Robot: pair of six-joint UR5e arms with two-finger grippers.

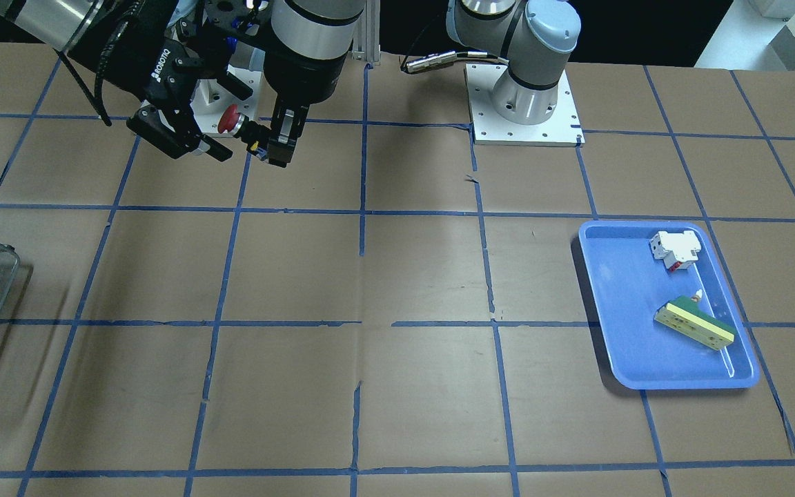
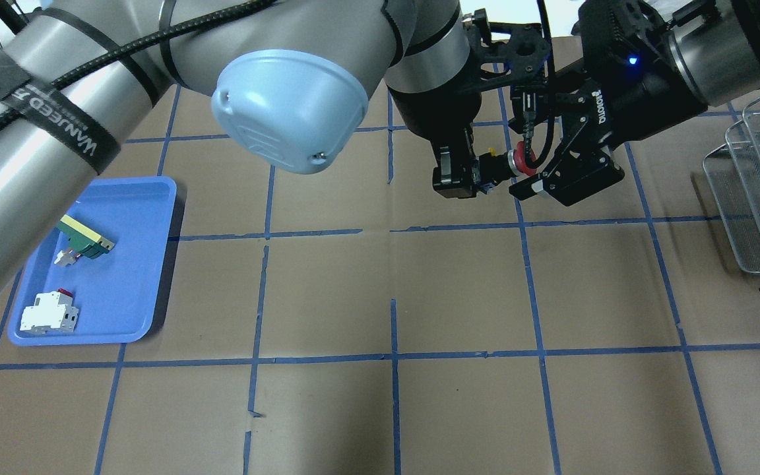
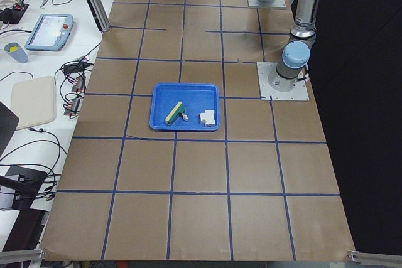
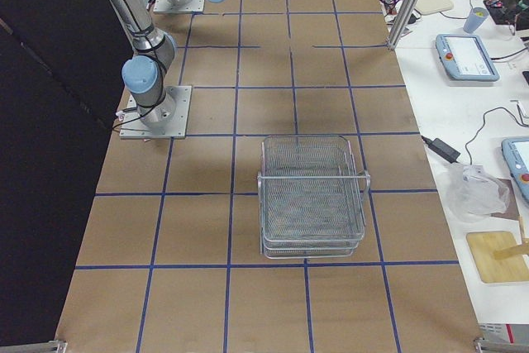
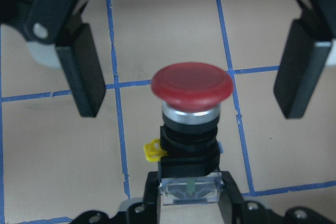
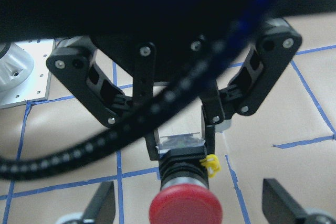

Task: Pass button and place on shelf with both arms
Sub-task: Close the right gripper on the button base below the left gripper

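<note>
- Left hand (image 2: 459, 179) is clamping the clear plastic rear block of the button (image 2: 502, 166), holding it level in the air above the counter (image 2: 459, 297), right of the middle, with the red cap pointing right.
- Right hand (image 2: 530, 165) is standing wide open, its fingers (image 5: 84, 72) flanking the red cap on either side without touching it.
- Hand-over is the step going on, by my judgement: the button is sitting between both hands, gripped by one only.
- Next move is calling for the right hand closing squarely on the cap or barrel before the left lets go; releasing early is risking a drop.
- Shelf (image 2: 759, 191) is standing well apart at the right edge, where the button is going last.
</note>
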